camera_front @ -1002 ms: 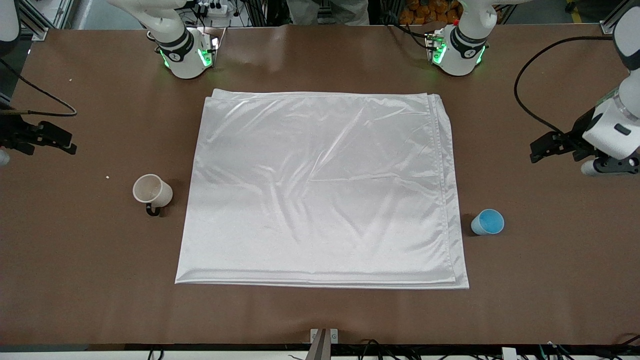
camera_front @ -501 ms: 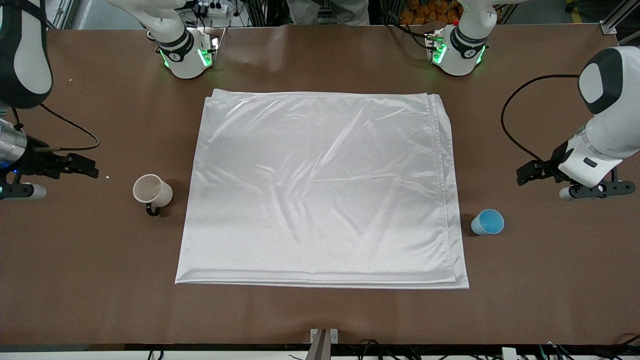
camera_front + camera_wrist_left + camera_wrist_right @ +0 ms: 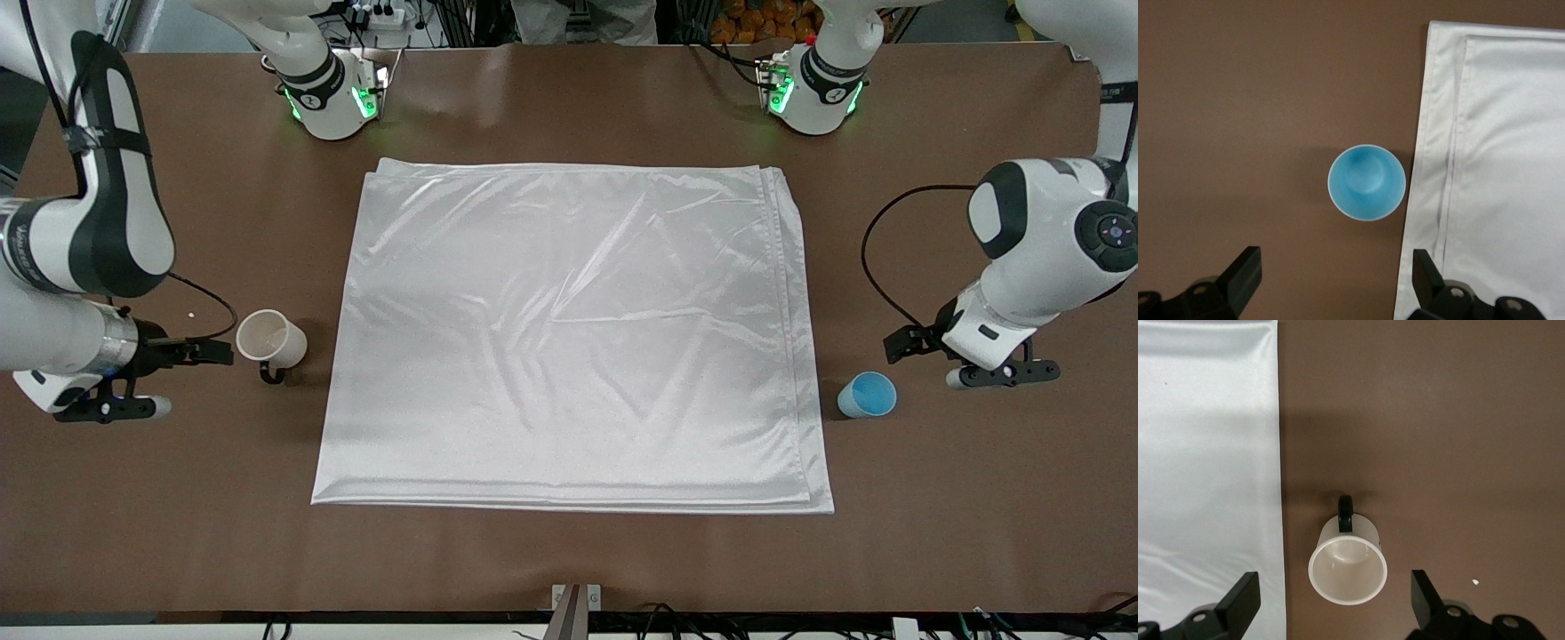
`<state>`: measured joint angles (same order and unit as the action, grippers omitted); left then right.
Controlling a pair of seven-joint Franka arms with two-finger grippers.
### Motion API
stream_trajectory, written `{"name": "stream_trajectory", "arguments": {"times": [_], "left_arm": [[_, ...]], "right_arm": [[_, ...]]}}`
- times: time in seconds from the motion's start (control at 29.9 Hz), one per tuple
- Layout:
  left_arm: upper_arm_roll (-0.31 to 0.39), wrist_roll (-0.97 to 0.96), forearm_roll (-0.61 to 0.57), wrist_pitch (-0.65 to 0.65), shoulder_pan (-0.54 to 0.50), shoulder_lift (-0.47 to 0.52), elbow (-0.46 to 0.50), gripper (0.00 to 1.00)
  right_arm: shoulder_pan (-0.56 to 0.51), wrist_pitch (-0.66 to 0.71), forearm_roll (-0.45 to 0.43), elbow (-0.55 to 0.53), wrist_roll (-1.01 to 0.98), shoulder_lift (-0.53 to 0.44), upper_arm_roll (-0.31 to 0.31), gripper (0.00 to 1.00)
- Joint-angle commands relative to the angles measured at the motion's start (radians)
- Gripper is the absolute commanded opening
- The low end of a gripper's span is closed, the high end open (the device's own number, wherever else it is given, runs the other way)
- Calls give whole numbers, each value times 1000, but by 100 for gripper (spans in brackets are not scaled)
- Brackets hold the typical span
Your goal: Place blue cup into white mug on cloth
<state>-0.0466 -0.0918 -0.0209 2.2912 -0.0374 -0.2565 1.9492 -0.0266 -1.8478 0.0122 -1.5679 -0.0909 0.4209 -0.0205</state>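
Observation:
The blue cup [image 3: 867,395] [image 3: 1367,181] stands upright on the bare table just off the cloth's edge, toward the left arm's end. My left gripper [image 3: 901,343] [image 3: 1336,267] hovers open over the table beside the cup, nothing between its fingers. The white mug [image 3: 270,340] [image 3: 1347,568] stands upright on the bare table off the cloth's edge toward the right arm's end. Its black handle points to the front camera. My right gripper [image 3: 212,352] [image 3: 1335,585] is open right beside the mug and holds nothing. The glossy white cloth [image 3: 569,338] [image 3: 1498,167] [image 3: 1205,453] lies flat between the two cups.
The brown table [image 3: 569,560] carries both arm bases [image 3: 333,98] [image 3: 813,89] along its farthest edge. A black cable [image 3: 876,267] loops off the left arm above the table. A tiny white crumb [image 3: 191,315] lies near the mug.
Both arms have swung in from the table's ends and come down. The left gripper now hangs by the blue cup, the right gripper by the white mug. Both stayed open.

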Motion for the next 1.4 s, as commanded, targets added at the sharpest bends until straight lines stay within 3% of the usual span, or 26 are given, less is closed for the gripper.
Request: {"name": "stream_trajectory", "arguments": {"times": [0.0, 0.53, 1.1, 1.24, 1.37], "left_arm": [[-1, 12, 9, 94, -15, -78, -9, 100], [-2, 26, 9, 260, -36, -201, -9, 100], [-4, 26, 9, 346, -35, -276, -9, 100], [-4, 26, 9, 364, -33, -293, -10, 82], [-4, 26, 9, 370, -29, -294, -10, 54]], "right_arm": [[8, -24, 12, 48, 2, 70, 1, 100], [19, -195, 15, 46, 5, 203, 2, 100], [10, -105, 14, 32, -29, 248, 2, 100], [2, -71, 14, 31, -50, 254, 2, 100], [-3, -57, 14, 16, -53, 259, 2, 100]]}}
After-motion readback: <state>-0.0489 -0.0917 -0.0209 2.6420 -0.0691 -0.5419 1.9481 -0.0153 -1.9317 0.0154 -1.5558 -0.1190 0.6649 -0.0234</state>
